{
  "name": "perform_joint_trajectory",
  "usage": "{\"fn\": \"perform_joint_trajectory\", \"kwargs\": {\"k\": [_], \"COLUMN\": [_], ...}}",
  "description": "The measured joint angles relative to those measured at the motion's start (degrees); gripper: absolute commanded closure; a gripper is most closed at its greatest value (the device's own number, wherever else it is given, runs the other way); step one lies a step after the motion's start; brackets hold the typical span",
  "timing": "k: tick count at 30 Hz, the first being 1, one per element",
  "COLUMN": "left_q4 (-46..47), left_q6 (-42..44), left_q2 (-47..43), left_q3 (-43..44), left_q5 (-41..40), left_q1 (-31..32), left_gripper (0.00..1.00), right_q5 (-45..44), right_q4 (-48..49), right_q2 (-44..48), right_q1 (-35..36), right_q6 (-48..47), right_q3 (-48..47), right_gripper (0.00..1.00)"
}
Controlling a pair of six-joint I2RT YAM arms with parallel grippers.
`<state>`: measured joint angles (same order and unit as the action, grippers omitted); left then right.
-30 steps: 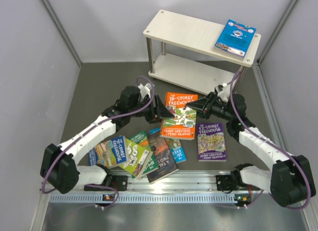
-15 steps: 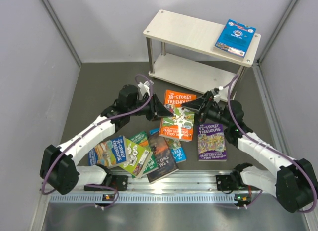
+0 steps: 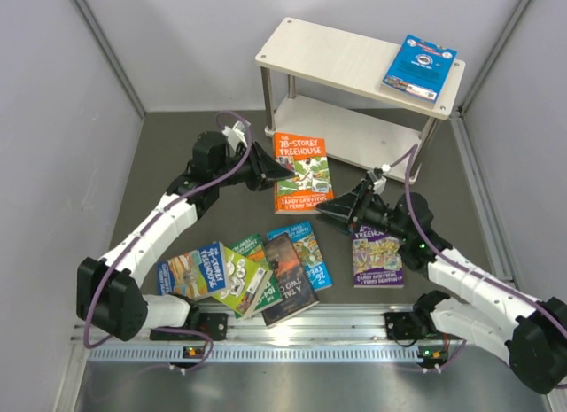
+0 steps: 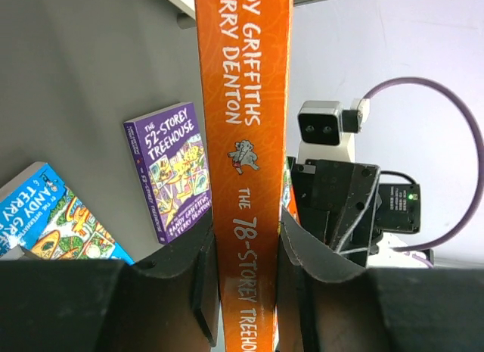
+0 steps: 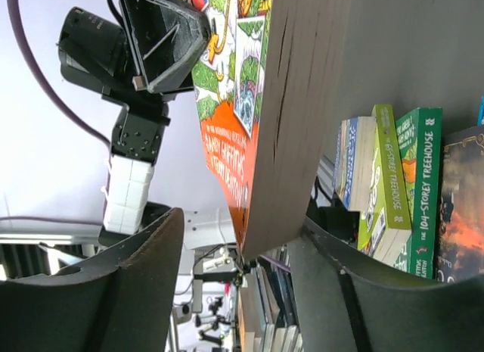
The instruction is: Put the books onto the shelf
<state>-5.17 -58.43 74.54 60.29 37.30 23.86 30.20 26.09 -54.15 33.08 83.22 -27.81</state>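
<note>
An orange "78-Storey Treehouse" book (image 3: pixel 301 168) hangs tilted in front of the shelf (image 3: pixel 345 58), off the floor. My left gripper (image 3: pixel 268 170) is shut on its spine (image 4: pixel 246 140), which runs straight between the jaws (image 4: pixel 246 269). My right gripper (image 3: pixel 330 210) stands open just below the book's near corner. Its page edge (image 5: pixel 291 102) lies between the spread fingers, close to the right one. A blue book (image 3: pixel 420 66) lies on the shelf's top board. A purple book (image 3: pixel 376 257) and a fanned pile of books (image 3: pixel 252 275) rest on the floor.
The shelf's lower board (image 3: pixel 341 133) sits behind the lifted book, with silver posts (image 3: pixel 270 102) at the corners. Grey walls close in on both sides. A metal rail (image 3: pixel 301 328) runs along the near edge by the arm bases.
My left gripper shut on the orange book and raised it toward the shelf. My right gripper opened, let the book go and drew back toward the near side.
</note>
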Motion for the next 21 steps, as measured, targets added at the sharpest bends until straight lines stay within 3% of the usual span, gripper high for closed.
{"fn": "perform_joint_trajectory", "kwargs": {"k": [10, 16, 17, 19, 21], "left_q4": [0.26, 1.86, 1.99, 2.51, 3.02], "left_q6": [-0.11, -2.38, -2.64, -3.06, -3.02], "left_q2": [-0.11, -0.17, -0.15, -0.17, -0.22], "left_q3": [-1.75, -4.63, -4.72, -4.83, -4.96], "left_q5": [2.08, 3.39, 3.65, 4.09, 4.07], "left_q1": [-0.52, -0.52, -0.52, -0.52, -0.55], "left_gripper": [1.0, 1.0, 1.0, 1.0, 1.0], "right_q5": [-4.28, -6.49, -6.8, -7.34, -7.65], "right_q4": [-2.49, -4.28, -4.55, -4.66, -4.68], "right_q2": [1.84, -0.04, -0.09, -0.31, -0.7], "right_q1": [0.2, 0.55, 0.57, 0.57, 0.57], "right_q6": [-0.37, -1.25, -1.29, -1.79, -1.88], "right_q3": [1.25, 1.22, 1.22, 1.2, 1.14], "right_gripper": [0.43, 0.48, 0.58, 0.66, 0.83]}}
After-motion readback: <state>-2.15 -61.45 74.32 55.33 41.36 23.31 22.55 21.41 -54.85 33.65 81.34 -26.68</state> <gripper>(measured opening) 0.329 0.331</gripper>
